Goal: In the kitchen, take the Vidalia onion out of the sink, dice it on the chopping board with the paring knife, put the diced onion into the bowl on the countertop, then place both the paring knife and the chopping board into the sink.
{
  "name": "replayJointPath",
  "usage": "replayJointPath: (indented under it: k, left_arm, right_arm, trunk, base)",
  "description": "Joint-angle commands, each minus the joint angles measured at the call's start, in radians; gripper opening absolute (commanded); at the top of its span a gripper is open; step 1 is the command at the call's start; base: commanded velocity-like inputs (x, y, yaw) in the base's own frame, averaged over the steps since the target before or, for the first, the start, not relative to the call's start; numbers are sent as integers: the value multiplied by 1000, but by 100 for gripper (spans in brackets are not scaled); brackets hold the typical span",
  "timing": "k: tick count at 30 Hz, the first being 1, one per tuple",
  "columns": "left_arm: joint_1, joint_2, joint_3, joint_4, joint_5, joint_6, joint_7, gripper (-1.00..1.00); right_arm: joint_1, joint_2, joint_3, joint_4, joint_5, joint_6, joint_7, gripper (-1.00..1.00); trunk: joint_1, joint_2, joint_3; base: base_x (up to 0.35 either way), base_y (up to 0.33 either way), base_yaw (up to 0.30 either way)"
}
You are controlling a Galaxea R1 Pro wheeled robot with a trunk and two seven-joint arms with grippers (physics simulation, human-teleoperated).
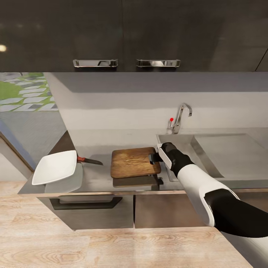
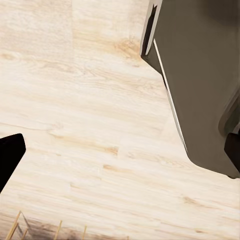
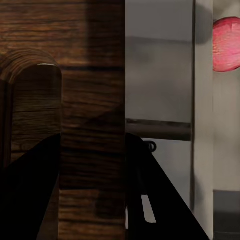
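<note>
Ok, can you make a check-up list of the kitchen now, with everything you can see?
Surface: grey countertop, chopping board's shadow on it.
Job's things: chopping board raised beside the sink; paring knife lying flat next to the white bowl at the left end.
Clutter: nothing seen.
Grippers: right tool clamps the board's slot-handle end; left tool hangs over the wooden floor, open or shut unclear.
Cables: nothing seen.
Surroundings: dark cupboards with chrome handles above, tap behind the sink.
</note>
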Motion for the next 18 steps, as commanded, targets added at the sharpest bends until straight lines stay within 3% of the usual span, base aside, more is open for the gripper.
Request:
replayJointPath:
  k: [1,4,10,18]
  left_arm:
    - [-1,0,8,0,-10,3,2,100]
    - [-1,0,8,0,-10,3,2,100]
    - [-1,0,8,0,-10,3,2,100]
    - [-1,0,8,0,-10,3,2,100]
  right_arm:
    - [-1,-1,7,-1,-12,3,-7,-100]
    - [-1,-1,7,-1,-12,3,7,-100]
    - [1,-1,7,0,-12,4,103,-100]
    - [1,-1,7,0,-11,4,130,-100]
  trunk:
    - [1,-2,-2]
    - [1,-2,-2]
    - [1,-2,-2]
    - [1,-2,-2]
  base:
    - [0,0,0]
    - [0,0,0]
    - [0,0,0]
    - [0,0,0]
